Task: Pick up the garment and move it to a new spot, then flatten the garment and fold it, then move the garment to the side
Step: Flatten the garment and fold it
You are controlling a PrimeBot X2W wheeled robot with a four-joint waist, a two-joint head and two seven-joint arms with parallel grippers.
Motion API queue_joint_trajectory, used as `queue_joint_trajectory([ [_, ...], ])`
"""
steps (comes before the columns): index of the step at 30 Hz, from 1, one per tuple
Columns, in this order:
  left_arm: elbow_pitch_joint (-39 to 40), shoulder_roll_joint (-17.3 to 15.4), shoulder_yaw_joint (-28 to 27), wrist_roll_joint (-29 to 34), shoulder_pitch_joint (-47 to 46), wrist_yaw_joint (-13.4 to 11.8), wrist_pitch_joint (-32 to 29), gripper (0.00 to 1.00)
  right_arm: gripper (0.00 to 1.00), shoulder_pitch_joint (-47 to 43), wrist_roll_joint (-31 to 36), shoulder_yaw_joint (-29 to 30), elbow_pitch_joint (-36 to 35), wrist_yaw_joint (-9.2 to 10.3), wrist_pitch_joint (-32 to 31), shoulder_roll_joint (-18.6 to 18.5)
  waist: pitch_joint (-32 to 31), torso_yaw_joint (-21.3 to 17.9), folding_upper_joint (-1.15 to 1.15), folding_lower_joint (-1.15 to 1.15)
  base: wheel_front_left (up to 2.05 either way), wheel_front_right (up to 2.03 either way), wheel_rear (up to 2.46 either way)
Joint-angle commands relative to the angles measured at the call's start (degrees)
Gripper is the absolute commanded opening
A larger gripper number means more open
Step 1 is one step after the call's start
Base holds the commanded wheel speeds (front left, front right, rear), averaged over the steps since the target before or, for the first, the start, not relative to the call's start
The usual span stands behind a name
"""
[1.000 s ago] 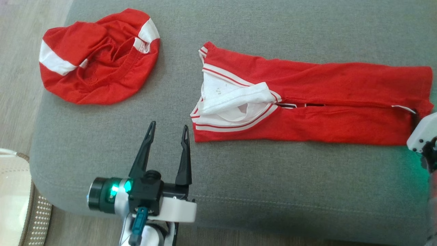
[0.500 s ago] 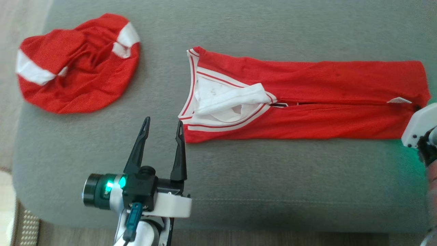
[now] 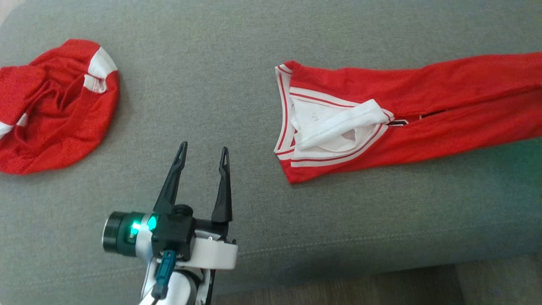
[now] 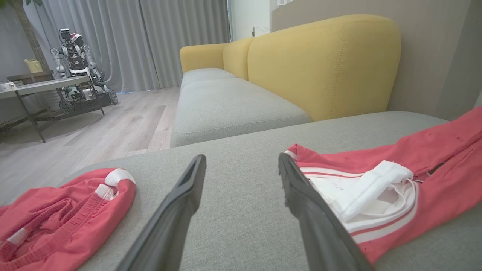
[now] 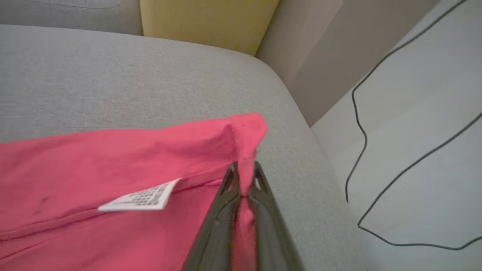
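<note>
The garment is a red jersey with white trim, folded into a long strip on the grey sofa cushion. Its neck end points left and its far end runs off the right edge of the head view. In the right wrist view my right gripper is shut on the garment's hem corner, near the white label. My left gripper stands open over bare cushion, left of the neck end and apart from it. In the left wrist view the left gripper has the garment just off its right finger.
A second crumpled red and white piece lies at the cushion's left. The cushion's front edge runs along the bottom. Behind are a yellow sofa back and another seat. A black cable lies on the pale floor beside the cushion's right end.
My right gripper has shut on the hem corner and pulled the garment to the right, away from the crumpled piece. The head camera has also shifted. My left gripper stays open.
</note>
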State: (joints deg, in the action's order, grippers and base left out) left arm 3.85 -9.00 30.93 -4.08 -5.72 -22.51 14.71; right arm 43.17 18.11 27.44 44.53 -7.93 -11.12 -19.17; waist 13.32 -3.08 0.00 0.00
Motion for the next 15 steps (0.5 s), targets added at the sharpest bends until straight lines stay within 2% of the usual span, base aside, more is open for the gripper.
queue_joint_trajectory([
  [1, 1.61, 0.14, -1.97, 0.57, -0.16, 0.34, 0.29, 1.0, 0.0, 2.47, -1.43, -2.95, -3.79, 0.44, -1.15, -0.02, -0.42, -0.46, 0.0, 0.0, 0.0, 0.0, 0.0],
  [2, 1.41, 0.26, -2.1, 0.59, -0.04, 0.56, 0.29, 1.0, 0.0, 2.25, -4.08, -5.81, -5.45, 0.44, -2.55, 1.31, -0.79, -0.65, 0.0, 0.0, 0.0, 0.0, 0.0],
  [10, 0.22, 1.32, -2.08, 0.21, 0.63, 1.75, 0.29, 1.0, 0.0, -3.24, -16.21, -20.43, -17.22, 0.44, -9.54, 5.03, -3.25, 0.59, 0.0, 0.0, 0.0, 0.0, 0.0],
  [11, 0.22, 1.32, -2.08, 0.21, 0.63, 1.75, 0.29, 1.0, 0.0, -3.24, -16.21, -20.43, -17.22, 0.44, -9.54, 5.03, -3.25, 0.59, 0.0, 0.0, 0.0, 0.0, 0.0],
  [15, -0.05, 1.67, -2.07, 0.21, 1.05, 2.32, 0.29, 1.0, 0.0, -6.76, -20.76, -26.47, -23.77, 0.44, -13.27, 6.31, -4.16, 2.16, 0.0, 0.0, 0.0, 0.0, 0.0],
])
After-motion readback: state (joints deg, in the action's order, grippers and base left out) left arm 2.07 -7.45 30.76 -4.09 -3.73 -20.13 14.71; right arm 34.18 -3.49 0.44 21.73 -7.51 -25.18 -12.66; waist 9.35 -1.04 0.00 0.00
